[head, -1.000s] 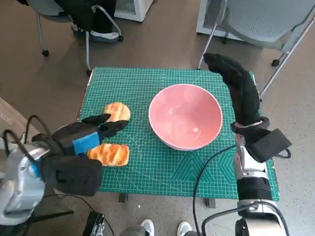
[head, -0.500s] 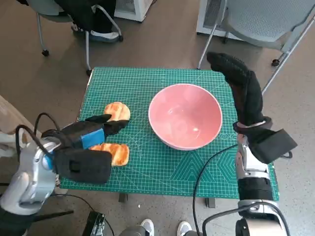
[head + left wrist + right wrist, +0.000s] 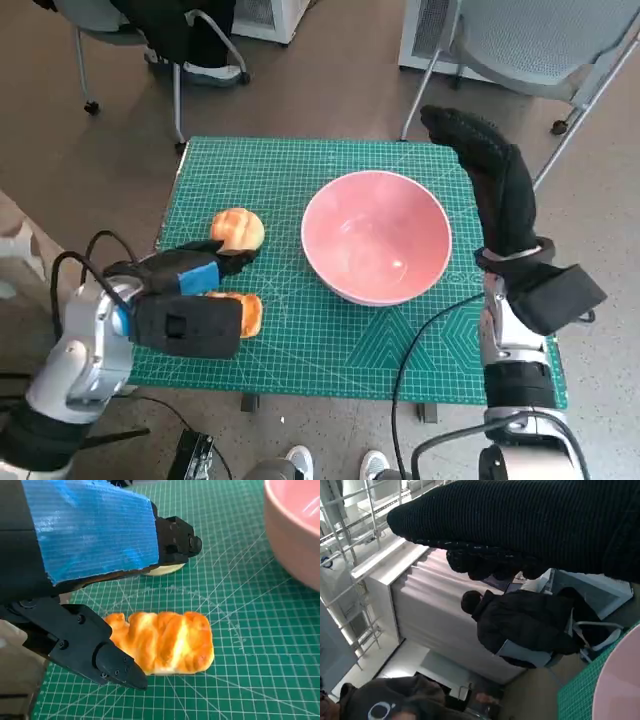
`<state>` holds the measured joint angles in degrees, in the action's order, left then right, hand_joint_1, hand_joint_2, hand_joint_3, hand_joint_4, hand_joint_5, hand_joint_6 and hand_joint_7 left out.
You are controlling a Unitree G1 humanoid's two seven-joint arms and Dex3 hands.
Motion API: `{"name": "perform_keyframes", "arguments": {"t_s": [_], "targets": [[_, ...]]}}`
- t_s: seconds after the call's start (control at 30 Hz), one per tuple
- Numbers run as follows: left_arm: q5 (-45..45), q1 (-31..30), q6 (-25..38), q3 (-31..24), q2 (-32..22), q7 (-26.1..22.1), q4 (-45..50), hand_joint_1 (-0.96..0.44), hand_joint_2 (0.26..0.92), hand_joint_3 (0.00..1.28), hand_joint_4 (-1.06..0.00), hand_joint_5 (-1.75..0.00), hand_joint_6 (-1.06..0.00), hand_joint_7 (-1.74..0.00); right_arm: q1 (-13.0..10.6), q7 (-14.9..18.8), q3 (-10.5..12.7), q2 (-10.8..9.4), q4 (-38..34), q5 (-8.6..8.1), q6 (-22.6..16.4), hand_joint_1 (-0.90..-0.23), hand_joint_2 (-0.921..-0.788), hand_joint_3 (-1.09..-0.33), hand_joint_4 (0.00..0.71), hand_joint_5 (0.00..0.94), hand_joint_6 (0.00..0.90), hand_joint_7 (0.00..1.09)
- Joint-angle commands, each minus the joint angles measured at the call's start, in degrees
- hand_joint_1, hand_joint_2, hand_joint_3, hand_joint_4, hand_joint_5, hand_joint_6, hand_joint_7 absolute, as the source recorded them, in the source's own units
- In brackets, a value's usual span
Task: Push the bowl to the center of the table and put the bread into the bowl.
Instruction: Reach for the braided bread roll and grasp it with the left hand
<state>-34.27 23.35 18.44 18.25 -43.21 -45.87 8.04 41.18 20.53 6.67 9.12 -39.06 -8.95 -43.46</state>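
Observation:
A pink bowl (image 3: 376, 236) stands empty near the middle of the green cutting mat (image 3: 300, 170); its rim (image 3: 295, 535) shows in the left wrist view. A golden striped bread (image 3: 165, 642) lies on the mat at the front left, partly hidden in the head view (image 3: 245, 312) by my left hand (image 3: 185, 285). That hand hovers just over it, fingers spread on either side, holding nothing. A round bread roll (image 3: 237, 230) lies just behind. My gloved right hand (image 3: 490, 175) is raised beside the bowl's right side, fingers extended, empty.
A chair stands behind the table at the right, and another chair with a seated person's legs (image 3: 190, 40) at the back left. A person in a dark jacket (image 3: 530, 622) shows in the right wrist view. A black cable (image 3: 420, 350) crosses the mat's front right.
My left hand has dropped lower over the striped bread. The right hand has barely moved. Bowl and breads stay put.

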Motion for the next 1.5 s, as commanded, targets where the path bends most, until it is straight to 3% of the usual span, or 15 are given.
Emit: {"name": "perform_keyframes", "arguments": {"t_s": [0.03, 1.3, 1.5], "targets": [[-1.3, 1.0, 0.7, 1.1, 0.7, -0.8, -0.3, -0.17, 0.681, 0.01, -0.03, -0.01, -0.17, 0.00, -1.7, 0.8, 0.4, 0.4, -0.5, -0.82, 0.2, -0.683, -0.921, -0.848, 0.169, 0.000, 0.040, 0.38], [-3.5, -0.5, -0.8, 2.4, 1.7, 1.6, -2.7, -0.21, 0.693, 0.00, -0.12, -0.02, -0.23, -0.01, -1.3, 2.2, 0.5, 0.8, -0.9, -0.96, 0.5, -0.663, -0.921, -0.858, 0.161, 0.000, 0.001, 0.44], [-3.7, -0.6, -1.2, 2.7, 2.0, 1.9, -3.6, -0.20, 0.696, 0.00, -0.17, -0.03, -0.31, -0.04, -1.4, 2.4, 0.6, 0.8, -0.6, -1.13, 0.7, -0.663, -0.921, -0.858, 0.160, 0.000, -0.001, 0.45]]}}
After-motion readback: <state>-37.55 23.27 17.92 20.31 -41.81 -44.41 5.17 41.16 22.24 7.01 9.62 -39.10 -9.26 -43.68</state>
